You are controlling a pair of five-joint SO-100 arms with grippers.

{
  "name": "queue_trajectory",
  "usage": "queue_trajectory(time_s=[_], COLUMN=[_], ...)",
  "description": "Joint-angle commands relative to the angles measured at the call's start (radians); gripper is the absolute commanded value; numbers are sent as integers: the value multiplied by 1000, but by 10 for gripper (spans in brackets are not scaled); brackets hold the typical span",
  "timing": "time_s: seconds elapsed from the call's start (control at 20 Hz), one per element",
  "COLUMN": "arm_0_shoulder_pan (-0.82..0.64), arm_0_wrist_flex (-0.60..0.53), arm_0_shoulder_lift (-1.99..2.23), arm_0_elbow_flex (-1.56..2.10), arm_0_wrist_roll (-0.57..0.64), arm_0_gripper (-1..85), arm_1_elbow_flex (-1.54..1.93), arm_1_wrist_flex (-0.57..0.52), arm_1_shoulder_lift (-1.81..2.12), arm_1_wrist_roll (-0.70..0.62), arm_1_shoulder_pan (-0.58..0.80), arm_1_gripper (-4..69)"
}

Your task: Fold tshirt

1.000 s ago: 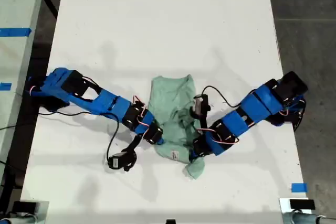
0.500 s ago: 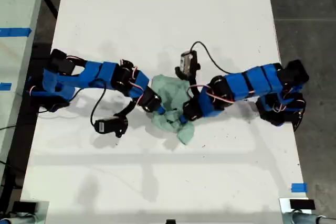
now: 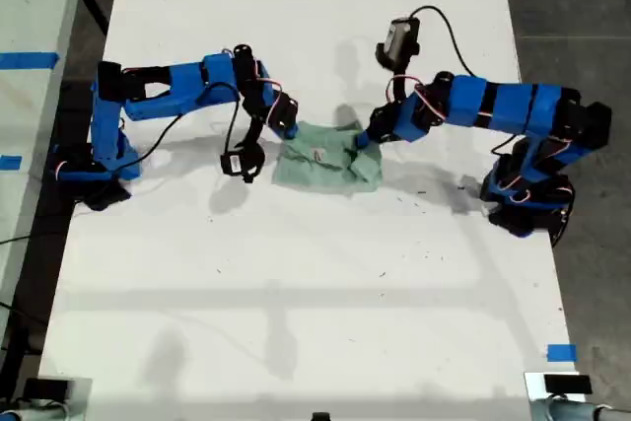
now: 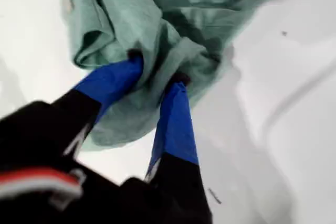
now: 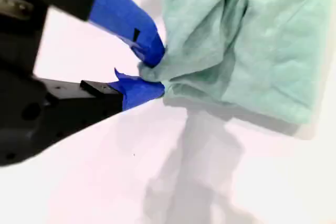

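- Mint-green cloth is what both arms are gripping: the tshirt (image 3: 325, 157) is lying in a small rumpled bundle on the white table (image 3: 296, 303), in the upper middle of the exterior view, between the two blue arms.
- One arm is reaching in from the exterior view's left and meeting the bundle at its upper left corner. The other is reaching in from the exterior view's right and meeting the upper right corner.
- My first gripper (image 4: 156, 69) is pinching a thick bunch of cloth, its blue fingers nearly together and their tips sunk into the folds.
- My second gripper (image 5: 156, 72) is nipping a hem corner between two blue tips, closed down to the thickness of the cloth. The rest of the shirt is spreading away beyond it.
- A small white tag (image 3: 318, 153) is showing on top of the bundle.
- Sleeves and neckline are lost in the folds, and I cannot tell how many layers are stacked.
- The wrist pictures are blurred and do not let me say surely which arm carries which gripper.
- A second ago the shirt was sprawling lower on the table with both grippers at its near end. Now it is sitting further up and is much more compact, and both arms are stretched out higher.
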Motion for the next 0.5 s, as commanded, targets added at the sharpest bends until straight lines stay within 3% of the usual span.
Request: queue_trajectory(time_s=[0.0, 0.05, 0.1, 0.25, 0.45], arm_0_shoulder_pan=[-143, -169, -181, -161, -109], arm_0_wrist_flex=[-21, 6, 43, 163, 293], arm_0_shoulder_lift=[-81, -109, -103, 117, 460], arm_0_elbow_flex=[-86, -138, -167, -158, -66], arm_0_wrist_roll=[28, 35, 35, 28, 3], arm_0_gripper=[105, 143, 178, 230, 220], arm_1_elbow_flex=[110, 112, 94, 55, 2], arm_1_wrist_flex=[-127, -112, -66, 106, 368], arm_1_shoulder_lift=[49, 51, 72, 327, 713], arm_1_wrist_roll=[-40, -51, -57, -46, 28], arm_1_shoulder_pan=[138, 163, 167, 166, 198], arm_1_gripper=[271, 345, 340, 251, 214])
